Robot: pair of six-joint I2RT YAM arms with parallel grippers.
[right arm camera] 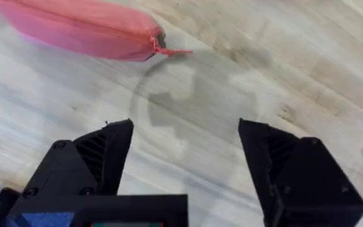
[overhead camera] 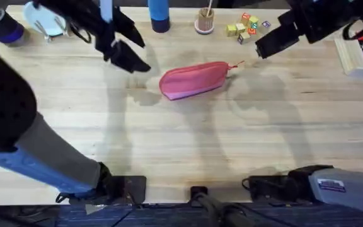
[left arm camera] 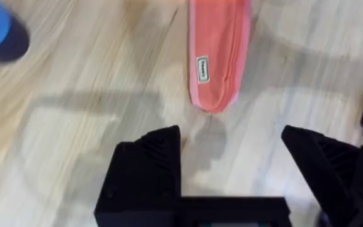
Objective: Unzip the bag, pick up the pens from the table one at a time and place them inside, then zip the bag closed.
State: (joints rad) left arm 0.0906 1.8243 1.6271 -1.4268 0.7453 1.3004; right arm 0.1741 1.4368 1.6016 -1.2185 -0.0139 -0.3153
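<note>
- While both arms are raised, the bag [overhead camera: 194,79] is seen lying zipped on the desk [overhead camera: 188,145], between them.
- Left gripper [left arm camera: 232,157]: jaws held wide, empty.
- Right gripper [right arm camera: 184,151]: jaws held wide, empty.

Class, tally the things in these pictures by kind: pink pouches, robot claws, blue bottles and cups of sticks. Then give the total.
pink pouch: 1
claws: 2 (left claw, right claw)
blue bottle: 1
cup of sticks: 1
Total: 5
</note>
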